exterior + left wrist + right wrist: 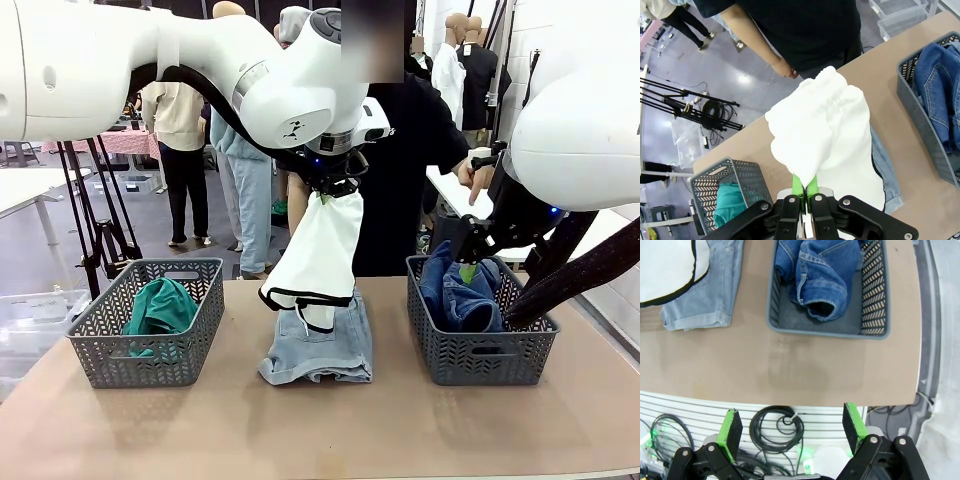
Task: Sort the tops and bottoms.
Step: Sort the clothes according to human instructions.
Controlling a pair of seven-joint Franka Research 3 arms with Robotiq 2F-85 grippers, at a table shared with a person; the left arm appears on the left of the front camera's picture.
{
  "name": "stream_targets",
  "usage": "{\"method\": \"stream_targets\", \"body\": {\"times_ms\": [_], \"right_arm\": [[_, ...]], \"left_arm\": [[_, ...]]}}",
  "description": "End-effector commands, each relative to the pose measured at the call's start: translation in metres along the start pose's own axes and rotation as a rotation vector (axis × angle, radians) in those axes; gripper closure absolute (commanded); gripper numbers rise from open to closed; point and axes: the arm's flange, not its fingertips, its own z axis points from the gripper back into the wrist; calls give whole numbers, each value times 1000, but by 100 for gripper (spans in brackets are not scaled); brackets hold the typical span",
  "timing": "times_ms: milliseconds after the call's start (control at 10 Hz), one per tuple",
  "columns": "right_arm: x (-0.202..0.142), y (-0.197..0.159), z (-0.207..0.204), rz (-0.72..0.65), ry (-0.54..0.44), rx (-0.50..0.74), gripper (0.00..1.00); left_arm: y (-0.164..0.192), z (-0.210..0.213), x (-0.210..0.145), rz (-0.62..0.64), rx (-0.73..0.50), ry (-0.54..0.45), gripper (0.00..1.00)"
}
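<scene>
My left gripper (325, 196) is shut on the top of the white shirt with black trim (316, 255), which hangs above the middle of the table. In the left wrist view the gripper (807, 189) pinches a bunched fold of the shirt (825, 135). Under it the pale denim shorts (322, 348) lie flat on the table. The teal-green shirt (160, 308) lies in the left basket (95, 355), and the dark jeans (462, 292) lie in the right basket (480, 362). My right gripper (467, 268) hovers open nearer the front than the jeans' basket; its wrist view (791, 415) shows nothing between the pads.
A person in a black top (410, 150) stands at the far side, one hand (478, 176) held up in front of a white table. Bare tabletop (320, 430) runs along the front. In the right wrist view, cables (777, 427) lie below the table's edge.
</scene>
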Motion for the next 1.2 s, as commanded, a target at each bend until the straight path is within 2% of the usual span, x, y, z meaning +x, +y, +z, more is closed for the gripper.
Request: {"method": "stream_targets", "body": {"times_ms": [0, 200, 400, 600, 700, 800, 900, 1100], "right_arm": [[0, 0, 0, 0, 0, 0, 0], [-11, -20, 18, -15, -2, -8, 0], [-31, -46, 25, 57, 71, -10, 0], [-46, -69, 29, 34, 80, -5, 0], [-46, -81, 24, 36, 91, -9, 0], [-38, -89, 14, -24, 88, 22, 0], [-43, -70, 34, 27, 87, 5, 0], [-43, -70, 34, 27, 87, 5, 0]], "left_arm": [[5, 3, -1, -11, -16, -13, 100], [5, 3, -1, -11, -16, -13, 100], [5, 3, -1, -11, -16, -13, 100], [5, 3, -1, -11, -16, -13, 100], [5, 3, -1, -11, -16, -13, 100], [0, 0, 0, 1, 0, -1, 100], [-9, 6, 17, -5, -32, -59, 100], [-36, 17, 61, -109, -68, -165, 100]]}}
